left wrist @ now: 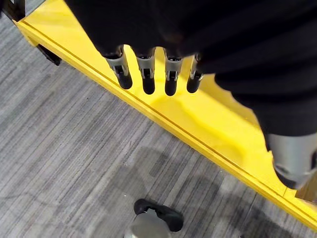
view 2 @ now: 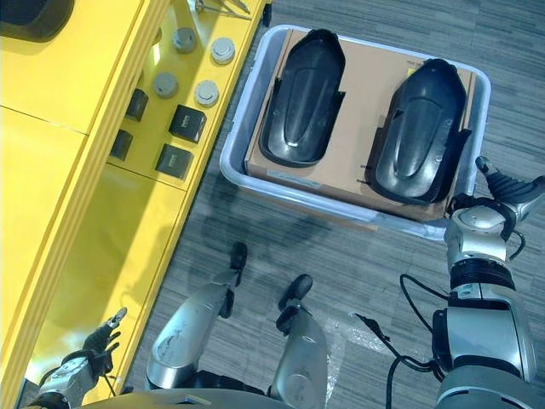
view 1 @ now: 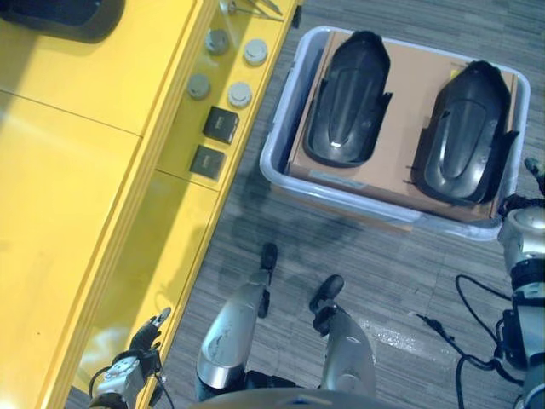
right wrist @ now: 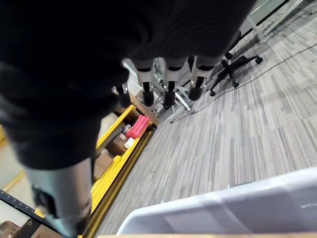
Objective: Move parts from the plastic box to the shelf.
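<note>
Parts [view 2: 305, 95] lie untouched on cardboard in the plastic box [view 2: 243, 119]; right hand [view 2: 502, 189] hovers at its corner, left hand [view 1: 145, 339] by the shelf [view 1: 77, 170], both slack-fingered, empty, poised to begin.

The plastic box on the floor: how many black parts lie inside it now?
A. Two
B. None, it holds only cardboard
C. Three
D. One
A. In the plastic box, two black parts lie side by side on the cardboard sheet: one black part nearer the yellow shelf, the other black part farther from it.
</note>
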Tool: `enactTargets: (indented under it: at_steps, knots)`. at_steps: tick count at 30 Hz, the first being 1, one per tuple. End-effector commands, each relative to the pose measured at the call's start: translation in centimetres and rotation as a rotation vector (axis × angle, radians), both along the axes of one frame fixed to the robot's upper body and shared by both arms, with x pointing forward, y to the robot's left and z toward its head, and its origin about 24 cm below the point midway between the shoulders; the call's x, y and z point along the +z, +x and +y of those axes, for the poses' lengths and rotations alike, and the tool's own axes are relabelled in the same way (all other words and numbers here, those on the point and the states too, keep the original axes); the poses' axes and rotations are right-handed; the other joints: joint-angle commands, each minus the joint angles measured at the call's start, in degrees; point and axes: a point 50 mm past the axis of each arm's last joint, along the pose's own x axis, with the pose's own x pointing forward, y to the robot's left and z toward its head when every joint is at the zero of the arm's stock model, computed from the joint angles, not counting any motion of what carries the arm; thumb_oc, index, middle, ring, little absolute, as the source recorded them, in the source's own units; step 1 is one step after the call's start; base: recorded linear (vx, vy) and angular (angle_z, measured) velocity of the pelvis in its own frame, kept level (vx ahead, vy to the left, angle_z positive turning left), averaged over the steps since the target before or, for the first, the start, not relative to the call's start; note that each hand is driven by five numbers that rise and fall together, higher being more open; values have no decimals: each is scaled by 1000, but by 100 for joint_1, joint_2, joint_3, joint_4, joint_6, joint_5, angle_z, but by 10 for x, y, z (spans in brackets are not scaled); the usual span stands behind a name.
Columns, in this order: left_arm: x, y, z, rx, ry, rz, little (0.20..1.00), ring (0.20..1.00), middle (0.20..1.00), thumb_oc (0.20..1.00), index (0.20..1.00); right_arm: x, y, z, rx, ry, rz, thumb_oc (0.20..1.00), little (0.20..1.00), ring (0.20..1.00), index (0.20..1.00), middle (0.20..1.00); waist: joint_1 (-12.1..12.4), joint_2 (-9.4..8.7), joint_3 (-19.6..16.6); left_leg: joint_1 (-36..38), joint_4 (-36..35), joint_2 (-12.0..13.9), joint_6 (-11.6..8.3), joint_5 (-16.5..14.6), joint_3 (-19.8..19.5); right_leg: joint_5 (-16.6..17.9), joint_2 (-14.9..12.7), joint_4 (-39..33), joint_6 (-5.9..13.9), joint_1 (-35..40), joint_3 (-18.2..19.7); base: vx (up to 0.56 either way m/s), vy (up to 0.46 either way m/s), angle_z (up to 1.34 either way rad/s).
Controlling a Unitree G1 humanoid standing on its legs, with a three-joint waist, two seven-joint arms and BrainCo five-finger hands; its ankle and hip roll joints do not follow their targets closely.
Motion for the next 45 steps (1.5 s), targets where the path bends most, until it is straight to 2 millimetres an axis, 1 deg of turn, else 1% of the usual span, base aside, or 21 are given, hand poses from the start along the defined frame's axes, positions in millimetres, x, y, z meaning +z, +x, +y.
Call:
enactTargets:
  at_steps: [1,7,11,12,15,17,18,21,23,28,32,33,34,39,41,43,44,45]
  knots:
    - [-1,-15,12,-23,16,36,1000,1000,1000,1000,1000,26,-11,-14,-1,-126,11,1000,1000,1000,1000,1000,-11,-25,-404,-250,187,386,-454,-147,-510,247,-233,-564,510,351,164,15,45,5]
    - [-1,-16,10,-30,-2,18,1000,1000,1000,1000,1000,7,-10,-16,50,-53,69,1000,1000,1000,1000,1000,47,28,-364,-221,113,348,-427,-149,-510,250,-300,-518,537,288,168,30,47,4]
    - [-1,-16,9,-32,-13,8,1000,1000,1000,1000,1000,4,-6,-13,71,-26,80,1000,1000,1000,1000,1000,82,72,-323,-254,119,318,-412,-148,-510,250,-339,-479,551,236,174,16,52,3]
    - [0,-16,9,-35,-16,5,1000,1000,1000,1000,1000,3,-2,-10,80,-1,83,1000,1000,1000,1000,1000,108,89,-309,-270,121,299,-402,-150,-515,247,-358,-460,559,208,183,12,44,4]
    - [1,-14,9,-33,-21,-6,1000,1000,1000,1000,1000,2,3,-6,104,3,109,1000,1000,1000,1000,1000,132,109,-283,-302,137,276,-392,-153,-527,245,-379,-420,571,156,198,3,48,5]
    - [2,-12,9,-23,-25,-23,1000,1000,1000,1000,1000,-3,9,0,137,23,129,1000,1000,1000,1000,1000,166,129,-238,-330,191,249,-373,-174,-530,225,-404,-357,572,117,214,46,38,7]
    - [2,-12,9,-22,-28,-25,1000,1000,1000,1000,1000,-5,10,1,142,37,127,1000,1000,1000,1000,1000,180,119,-244,-265,197,250,-402,-305,-549,98,-399,-318,625,157,268,85,9,9]
    - [3,-10,8,-33,-36,-41,1000,1000,1000,1000,1000,-10,12,4,151,90,108,1000,1000,1000,1000,1000,228,151,-196,-301,240,221,-379,-320,-557,68,-427,-230,627,108,273,31,17,6]
    - [3,-8,6,-43,-39,-44,1000,1000,1000,1000,1000,-12,13,4,155,101,109,1000,1000,1000,1000,1000,251,173,-176,-334,255,203,-370,-319,-565,59,-444,-192,635,74,276,2,22,3]
    - [3,-10,6,-49,-45,-43,1000,1000,1000,1000,1000,-15,19,11,154,118,139,1000,1000,1000,1000,1000,294,222,-130,-372,243,153,-346,-306,-560,39,-476,-101,658,-15,302,-5,15,3]
    - [4,-10,6,-45,-50,-53,1000,1000,1000,1000,1000,-30,15,11,130,192,171,1000,1000,1000,1000,1000,286,219,-93,-377,257,155,-336,-314,-532,44,-477,-79,664,-40,329,0,0,0]
    - [4,-9,5,-49,-51,-58,1000,1000,1000,1000,1000,-41,10,9,118,231,180,435,435,435,435,435,285,214,-88,-369,264,155,-331,-323,-532,47,-472,-71,667,-40,337,0,0,0]
    - [4,-9,5,-52,-51,-59,1000,1000,1000,1000,1000,-45,8,7,110,244,183,200,200,200,200,200,284,210,-86,-355,260,160,-330,-329,-526,52,-466,-78,672,-30,342,0,0,0]
    - [6,-5,4,-58,-60,-77,1000,1000,1000,1000,1000,-59,0,4,81,329,171,200,200,200,200,200,276,186,-81,-330,272,170,-318,-350,-504,64,-453,-80,678,-13,351,-1,-6,0]
    - [8,0,2,-70,-68,-92,1000,1000,1000,1000,1000,-66,-5,2,66,363,166,200,200,200,200,200,262,154,-99,-298,279,185,-315,-369,-484,72,-441,-109,677,29,347,0,-38,0]
    - [9,1,1,-76,-70,-100,1000,1000,1000,1000,1000,-69,-7,1,63,382,156,200,200,200,200,200,248,142,-104,-280,292,198,-314,-383,-473,76,-436,-107,676,42,354,1,-20,-1]
    - [11,3,0,-83,-76,-120,1000,1000,1000,1000,1000,-73,-11,-1,58,401,139,200,200,200,200,200,230,107,-122,-240,315,219,-316,-410,-454,79,-419,-124,671,92,353,-76,-15,-1]
    - [11,4,0,-85,-77,-124,1000,1000,1000,1000,1000,-73,-11,-1,58,403,134,200,200,200,200,200,227,120,-111,-305,312,220,-283,-276,-432,212,-423,-160,613,50,298,-76,-23,0]
